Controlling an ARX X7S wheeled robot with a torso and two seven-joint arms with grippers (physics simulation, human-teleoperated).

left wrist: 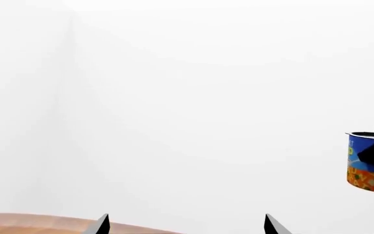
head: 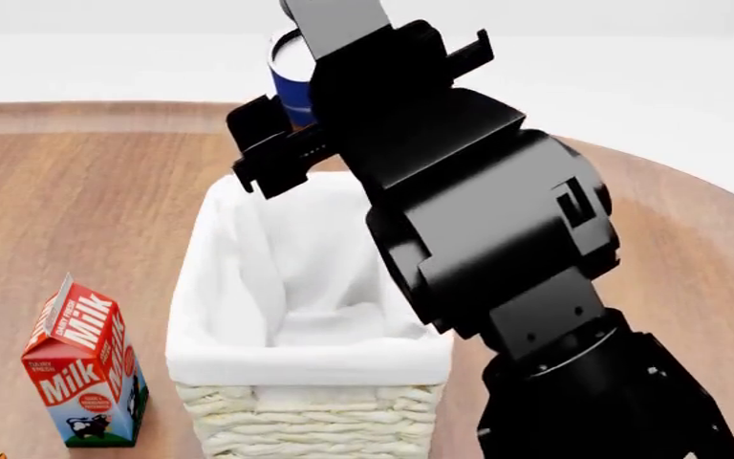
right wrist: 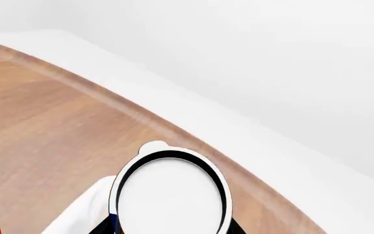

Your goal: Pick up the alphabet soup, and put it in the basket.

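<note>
Red milk carton (head: 84, 366) upright on the round wooden table (head: 87, 191), near its front-left part.

From my station all three views read bright and evenly lit, with soft, diffuse light and no hard glare. The white background is nearly washed out in the left wrist view. The right arm (head: 495, 249) renders deep black with faint sheen. Soft shading lies inside the basket (head: 310, 363) liner. The table (head: 74, 201) grain stays sharp; edges show no distortion.
</note>
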